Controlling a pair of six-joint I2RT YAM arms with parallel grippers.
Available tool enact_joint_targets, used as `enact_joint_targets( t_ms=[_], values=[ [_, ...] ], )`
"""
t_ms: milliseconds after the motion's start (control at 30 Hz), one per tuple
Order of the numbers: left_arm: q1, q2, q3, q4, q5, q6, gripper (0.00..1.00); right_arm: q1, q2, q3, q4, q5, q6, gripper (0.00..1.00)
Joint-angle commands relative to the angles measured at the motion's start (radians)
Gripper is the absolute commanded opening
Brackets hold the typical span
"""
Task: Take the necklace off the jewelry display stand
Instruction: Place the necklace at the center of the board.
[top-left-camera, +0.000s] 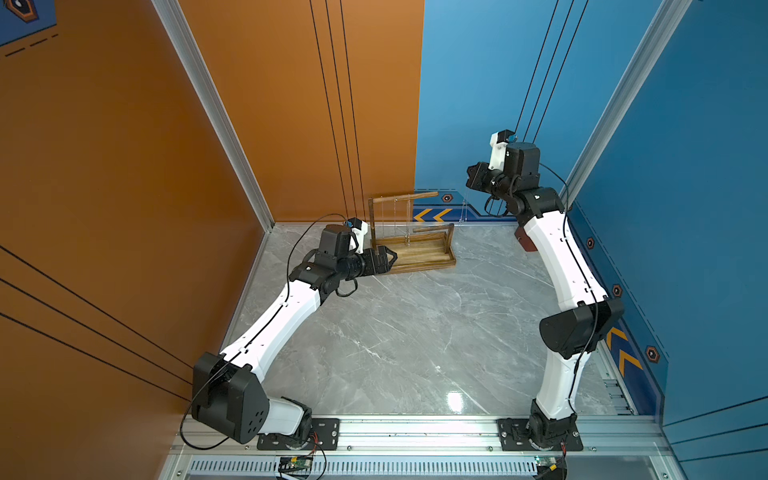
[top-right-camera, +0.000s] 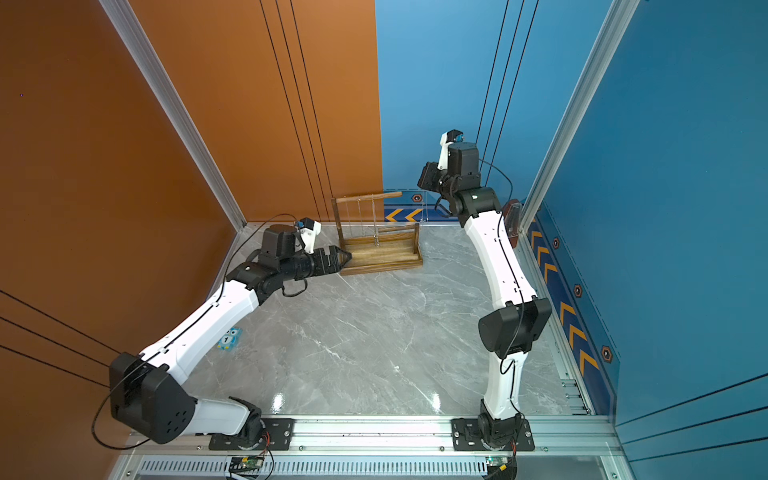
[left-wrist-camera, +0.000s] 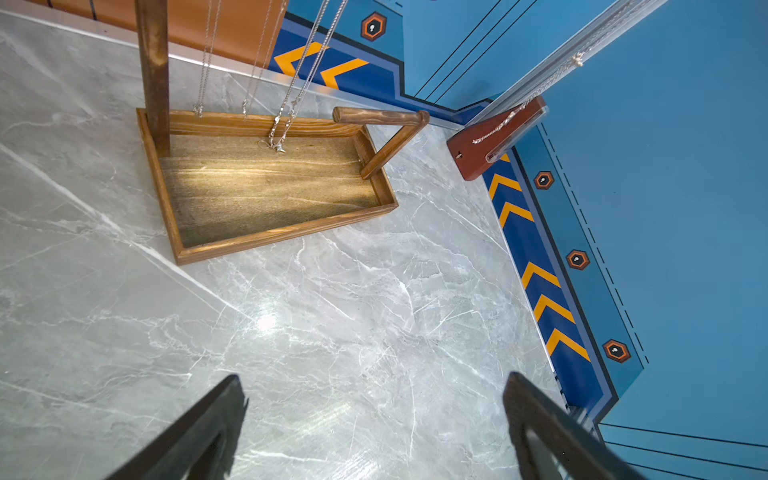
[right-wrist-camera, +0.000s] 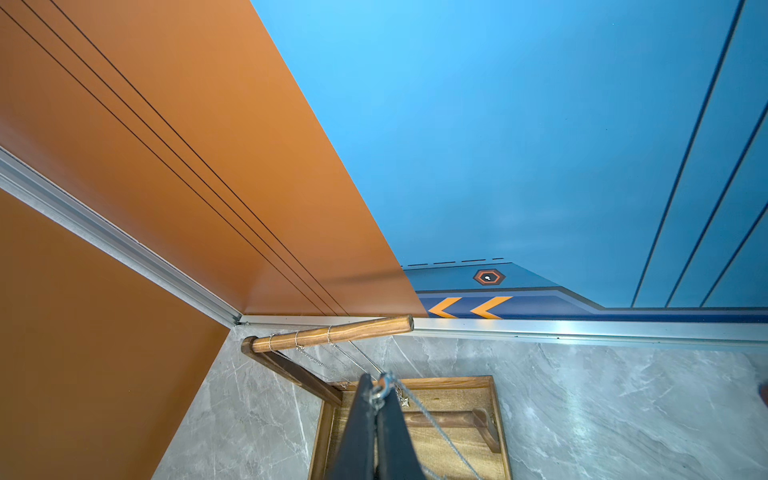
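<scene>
The brown wooden jewelry display stand (top-left-camera: 424, 266) (top-right-camera: 382, 266) stands at the back of the table by the wall. Up to three thin silver chains still hang from its long crossbar (right-wrist-camera: 332, 332). My right gripper (top-left-camera: 468, 183) (right-wrist-camera: 380, 388) is raised high, right of the crossbar's free end. It is shut on the clasp ring of the necklace (right-wrist-camera: 436, 427), whose chain (top-left-camera: 464, 210) hangs down clear of the bar. My left gripper (top-left-camera: 388, 257) (left-wrist-camera: 374, 399) is well above the table, in front of the stand's left end, open and empty.
A red-brown block (left-wrist-camera: 478, 145) (top-right-camera: 512, 220) with a clear panel and a chain on it leans in the back right corner. Orange and blue walls close in behind and beside the stand. A small blue tag (top-right-camera: 229, 338) lies by the left arm.
</scene>
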Motion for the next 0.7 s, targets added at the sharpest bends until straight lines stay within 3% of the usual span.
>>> enact_joint_targets(
  t_ms=[0, 300, 667],
  values=[
    [-0.020, -0.033, -0.006, 0.037, 0.030, 0.053, 0.98, 0.011, -0.064, -0.018, -0.060, 0.011, -0.030, 0.00],
    [-0.090, -0.052, -0.012, 0.067, 0.098, 0.134, 1.00, 0.041, -0.217, -0.134, -0.115, 0.008, -0.063, 0.00],
    [-0.231, -0.072, -0.026, 0.067, 0.180, 0.281, 0.92, 0.068, -0.466, -0.396, -0.126, -0.030, -0.090, 0.00]
  ],
)
